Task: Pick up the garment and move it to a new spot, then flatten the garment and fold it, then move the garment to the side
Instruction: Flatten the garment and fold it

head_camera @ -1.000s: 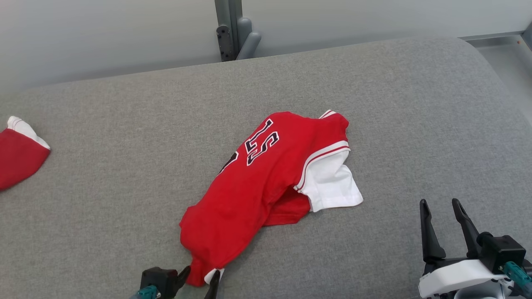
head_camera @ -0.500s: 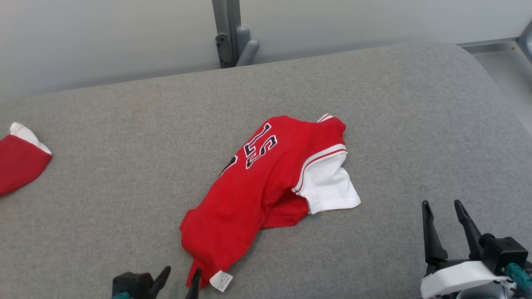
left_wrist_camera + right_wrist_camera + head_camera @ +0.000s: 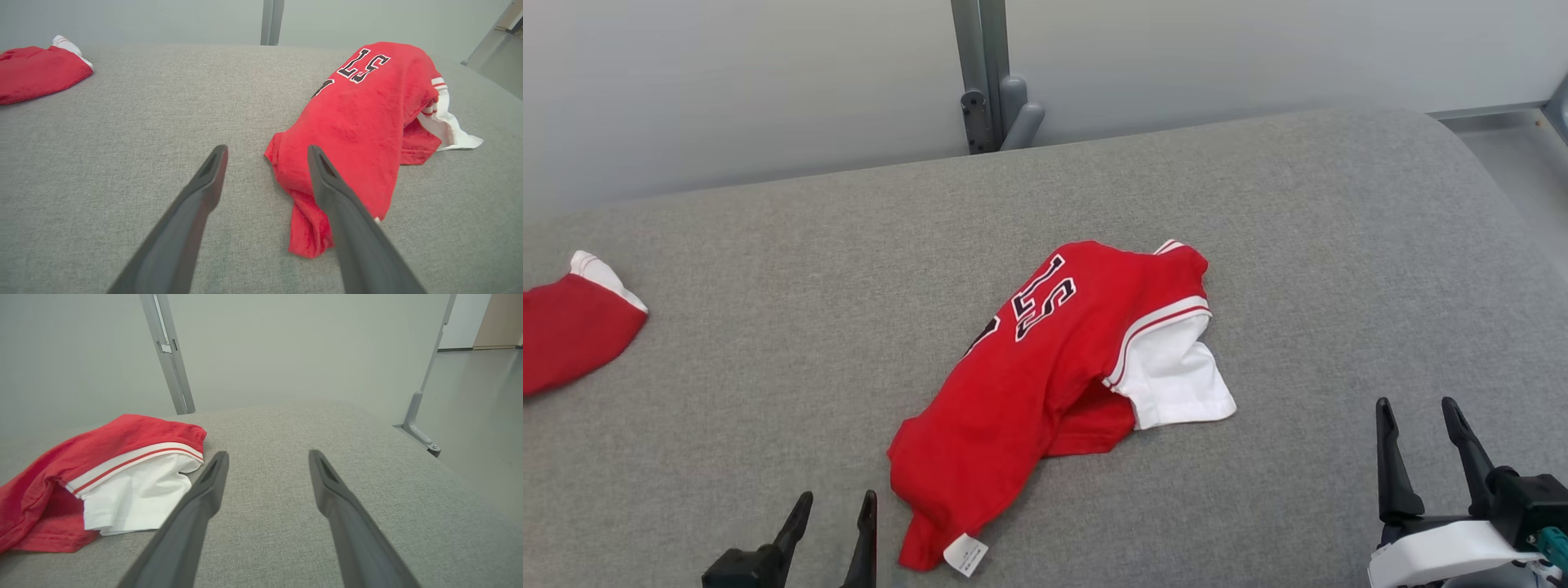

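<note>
Currently: garment [image 3: 1029,367], a red jersey w/ white trim, lies crumpled near the centre of the grey fabric-covered tabletop [image 3: 768,286]. It runs diagonally, w/ the hem end nearest the robot and the upper end further off to the right.
- Lettering [image 3: 1043,298]: black w/ white outline, on the garment's upper part.
- White sleeve [image 3: 1176,380]: sticks out on the robot's right side, below a red-and-white striped band, flat on the tabletop.
- Label [image 3: 966,555]: small, white, at the near hem.
- Left hand [image 3: 839,495]: fingers apart, empty, just beside the near hem on its left. In the left wrist view one finger overlaps the red cloth; contact can't be told.
- Right hand [image 3: 1414,403]: fingers apart, empty, near right of the tabletop, well apart from the garment.
- Second red item [image 3: 572,331]: white edge, far left of the tabletop, well apart from the garment.
- Grey post [image 3: 980,73]: upright behind the tabletop's far edge, against a pale wall [image 3: 727,82].
</note>
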Controlling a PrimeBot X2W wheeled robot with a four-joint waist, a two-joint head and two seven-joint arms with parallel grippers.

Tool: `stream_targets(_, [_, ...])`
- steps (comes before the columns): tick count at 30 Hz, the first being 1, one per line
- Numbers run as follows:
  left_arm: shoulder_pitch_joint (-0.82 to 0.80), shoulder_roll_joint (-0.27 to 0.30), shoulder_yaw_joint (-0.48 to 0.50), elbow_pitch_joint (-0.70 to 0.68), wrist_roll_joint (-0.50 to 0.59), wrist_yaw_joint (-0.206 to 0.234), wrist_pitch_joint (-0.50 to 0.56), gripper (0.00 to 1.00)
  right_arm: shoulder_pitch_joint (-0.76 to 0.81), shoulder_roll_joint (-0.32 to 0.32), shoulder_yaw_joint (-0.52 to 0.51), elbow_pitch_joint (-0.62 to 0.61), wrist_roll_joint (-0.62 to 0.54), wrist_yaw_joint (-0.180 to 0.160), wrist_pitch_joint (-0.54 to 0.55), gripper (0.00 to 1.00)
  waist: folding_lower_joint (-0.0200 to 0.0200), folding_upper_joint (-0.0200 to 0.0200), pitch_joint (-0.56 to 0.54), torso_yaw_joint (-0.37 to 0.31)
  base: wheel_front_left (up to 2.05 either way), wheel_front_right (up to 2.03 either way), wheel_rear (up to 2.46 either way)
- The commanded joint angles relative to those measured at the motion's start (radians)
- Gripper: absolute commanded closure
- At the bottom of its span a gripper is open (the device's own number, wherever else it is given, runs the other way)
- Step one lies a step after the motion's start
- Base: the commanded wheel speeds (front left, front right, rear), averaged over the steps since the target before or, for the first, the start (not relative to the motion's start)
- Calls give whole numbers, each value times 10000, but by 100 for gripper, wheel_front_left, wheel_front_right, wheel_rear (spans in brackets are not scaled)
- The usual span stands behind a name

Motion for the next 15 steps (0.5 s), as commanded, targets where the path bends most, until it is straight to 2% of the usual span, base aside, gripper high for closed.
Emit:
stream_targets(1, [-91, -20, 8, 188, 59, -101, -247, 0, 104, -24, -41, -45, -85, -3, -31, 0, 0, 0, -107, 87, 0, 0, 0])
stream_targets(6, [-218, -329, 194, 1132, 71, -579, -955, 0, 206, -25, -186, -43, -243, -3, -31, 0, 0, 0, -239, 228, 0, 0, 0])
stream_targets(11, [-334, -723, 395, 1858, 198, -1198, -1162, 0, 246, -24, -404, -103, -285, -3, -31, 0, 0, 0, -274, 338, 0, 0, 0])
stream_targets(15, [-234, -1092, 934, 2126, 607, -1630, -1170, 0, 238, -24, -482, -79, -245, -3, -31, 0, 0, 0, -296, 374, 0, 0, 0])
